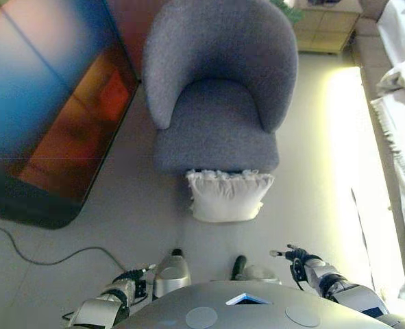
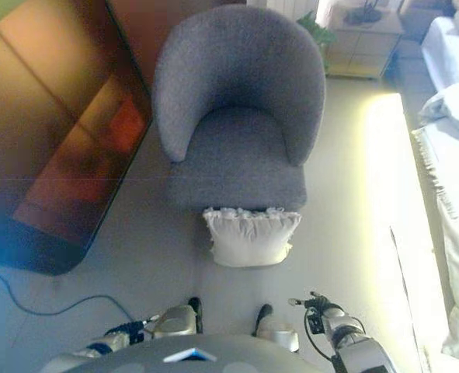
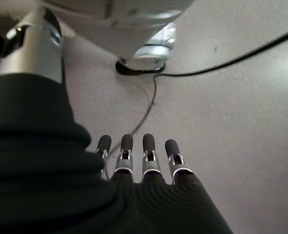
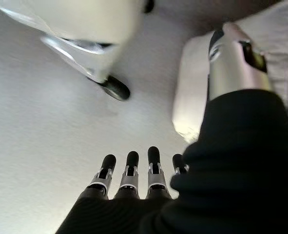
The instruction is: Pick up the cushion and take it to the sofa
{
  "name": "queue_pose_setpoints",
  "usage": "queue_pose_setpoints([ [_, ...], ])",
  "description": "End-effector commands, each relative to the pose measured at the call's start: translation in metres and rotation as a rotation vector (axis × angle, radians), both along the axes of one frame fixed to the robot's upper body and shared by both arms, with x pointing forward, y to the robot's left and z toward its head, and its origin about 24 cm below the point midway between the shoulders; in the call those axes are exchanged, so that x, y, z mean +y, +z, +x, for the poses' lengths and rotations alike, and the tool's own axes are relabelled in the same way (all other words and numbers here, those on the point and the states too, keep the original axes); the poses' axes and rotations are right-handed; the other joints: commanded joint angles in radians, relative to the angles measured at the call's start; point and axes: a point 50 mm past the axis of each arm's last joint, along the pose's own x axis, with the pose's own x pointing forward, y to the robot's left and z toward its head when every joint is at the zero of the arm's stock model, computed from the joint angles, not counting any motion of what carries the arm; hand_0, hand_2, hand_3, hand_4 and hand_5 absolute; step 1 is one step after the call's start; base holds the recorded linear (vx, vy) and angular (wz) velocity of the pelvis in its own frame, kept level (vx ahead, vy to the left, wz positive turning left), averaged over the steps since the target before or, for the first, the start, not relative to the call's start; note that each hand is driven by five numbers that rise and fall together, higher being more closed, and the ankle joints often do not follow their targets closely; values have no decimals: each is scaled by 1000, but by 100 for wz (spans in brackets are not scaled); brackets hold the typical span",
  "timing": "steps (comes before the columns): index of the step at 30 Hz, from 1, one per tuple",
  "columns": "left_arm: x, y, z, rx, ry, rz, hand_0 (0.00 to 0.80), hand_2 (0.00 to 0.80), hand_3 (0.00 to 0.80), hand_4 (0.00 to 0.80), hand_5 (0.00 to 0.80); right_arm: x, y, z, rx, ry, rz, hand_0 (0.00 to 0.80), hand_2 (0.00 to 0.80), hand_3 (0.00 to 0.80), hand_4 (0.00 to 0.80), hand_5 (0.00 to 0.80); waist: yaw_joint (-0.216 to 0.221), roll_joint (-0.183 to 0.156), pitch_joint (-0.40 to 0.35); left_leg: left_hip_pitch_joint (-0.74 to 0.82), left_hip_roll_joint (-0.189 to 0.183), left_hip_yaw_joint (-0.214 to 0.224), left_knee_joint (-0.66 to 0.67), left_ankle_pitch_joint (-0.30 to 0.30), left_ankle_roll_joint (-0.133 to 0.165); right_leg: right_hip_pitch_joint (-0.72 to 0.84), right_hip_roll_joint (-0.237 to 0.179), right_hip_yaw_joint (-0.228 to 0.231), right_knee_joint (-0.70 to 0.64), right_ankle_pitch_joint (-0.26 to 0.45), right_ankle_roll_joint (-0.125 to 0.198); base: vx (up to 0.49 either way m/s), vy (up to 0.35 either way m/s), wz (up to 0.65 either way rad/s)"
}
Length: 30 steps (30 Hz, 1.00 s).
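A white frilled cushion [image 1: 228, 197] stands on the grey floor, leaning against the front of a grey armchair [image 1: 216, 130]. My left hand [image 1: 128, 282] hangs low at the lower left, well short of the cushion. In its wrist view its fingers [image 3: 134, 161] are straight over bare floor and hold nothing. My right hand [image 1: 303, 264] is at the lower right, nearer than the cushion and to its right. Its fingers [image 4: 134, 170] are also straight and empty. A pale shape that looks like the cushion [image 4: 190, 102] shows beside its thumb.
A large dark glossy panel [image 1: 44, 116] fills the left side. White-covered furniture [image 1: 404, 103] runs along the right edge beside a sunlit strip of floor [image 1: 353, 171]. A low cabinet [image 1: 325, 27] stands at the back right.
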Motion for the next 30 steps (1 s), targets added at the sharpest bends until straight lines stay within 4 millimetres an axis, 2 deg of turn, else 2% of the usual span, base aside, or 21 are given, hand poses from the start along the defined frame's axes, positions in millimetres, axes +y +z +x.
queue_pose_setpoints([
  [1, 0, 1, 3, 14, -10, -5, 0, 0, 0, 0, 0, -10, 4, 8, 17, 1, -25, 0, 0, 0, 0, 0, 45, 16, 14, -2, 5, -25, -82, 14, 11, 23, -45, 87, 47, -86, 63, 268, 238, 63],
  [6, -3, -2, -11, 79, 36, -9, 0, 0, 0, 0, 0, -3, 0, -1, 43, 29, -26, 0, 0, 0, 0, 0, 76, 31, 3, -34, -21, -40, -109, 11, 7, 124, -49, 60, 23, -121, 71, 315, 237, 31],
  [8, -1, -2, -17, 109, 22, -7, 0, 0, 0, 0, 0, 2, -1, 2, 22, -31, -33, 0, 0, 0, 0, 0, 92, 25, -11, -24, -26, -51, -109, -7, 23, 154, -73, 59, 26, -139, 87, 355, 299, -28],
  [10, 4, -1, -18, 107, 10, 11, 0, 0, 0, 0, 0, 4, 0, 9, -7, -83, -36, 0, 0, 0, 0, 0, 88, 13, -17, -11, -31, -29, -72, -32, 44, 154, -101, 76, 67, -149, 106, 312, 324, -4],
  [13, 16, 4, 1, 29, -3, 51, 0, 0, 0, 0, 0, 12, 0, 14, -32, -33, 5, 0, 0, 0, 0, 0, 78, -12, -28, -32, -51, -20, 8, -80, 93, 147, -121, 112, 149, -173, 125, 269, 214, -19],
  [15, 21, 9, 17, -18, -6, 88, 0, 0, 0, 0, 0, 18, -1, 14, -39, -15, 14, 0, 0, 0, 0, 0, 67, -25, -32, -25, -66, -37, 21, -103, 117, 119, -111, 147, 191, -186, 124, 300, 51, -32],
  [16, 24, 11, 24, -36, -26, 105, 0, 0, 0, 0, 0, 20, -1, 16, -47, -8, 24, 0, 0, 0, 0, 0, 70, -33, -32, -27, -69, -31, 33, -112, 121, 112, -111, 136, 191, -180, 125, 243, -38, -34],
  [19, 28, 18, 45, -94, -74, 133, 0, 0, 0, 0, 0, 26, 2, 31, -100, 5, 43, 0, 0, 0, 0, 0, 81, -34, -27, -23, -55, 5, 32, -115, 111, 40, -148, 88, 179, -112, 138, 64, -92, -38],
  [22, 26, 23, 64, -161, -83, 136, 0, 0, 0, 0, 0, 24, 10, 51, -151, 6, 42, 0, 0, 0, 0, 0, 65, -22, 3, -56, -32, 37, 50, -112, 92, -72, -205, 108, 130, 3, 163, -95, -112, -79],
  [24, 27, 25, 71, -200, -59, 136, 0, 0, 0, 0, 0, 9, 12, 47, -164, 40, 41, 0, 0, 0, 0, 0, 47, -13, 26, -86, -11, 50, 65, -115, 81, -136, -227, 134, 109, 53, 168, -89, -118, -53],
  [26, 22, 25, 73, -231, -32, 138, 0, 0, 0, 0, 0, 12, 9, 40, -155, 74, 34, 0, 0, 0, 0, 0, 33, -7, 46, -100, 9, 50, 89, -128, 79, -162, -236, 155, 113, 48, 179, 13, -179, -22],
  [28, 19, 25, 73, -266, -24, 141, 0, 0, 0, 0, 0, 17, 8, 38, -152, 98, 23, 0, 0, 0, 0, 0, 30, -12, 57, -125, 33, 56, 134, -128, 59, -139, -235, 143, 90, 39, 182, 121, -237, -8],
  [30, 18, 25, 74, -303, -11, 146, 0, 0, 0, 0, 0, 18, 7, 38, -136, 128, 7, 0, 0, 0, 0, 0, 25, -17, 70, -138, 64, 43, 167, -125, 37, -129, -212, 156, 95, 0, 182, 164, -275, 4],
])
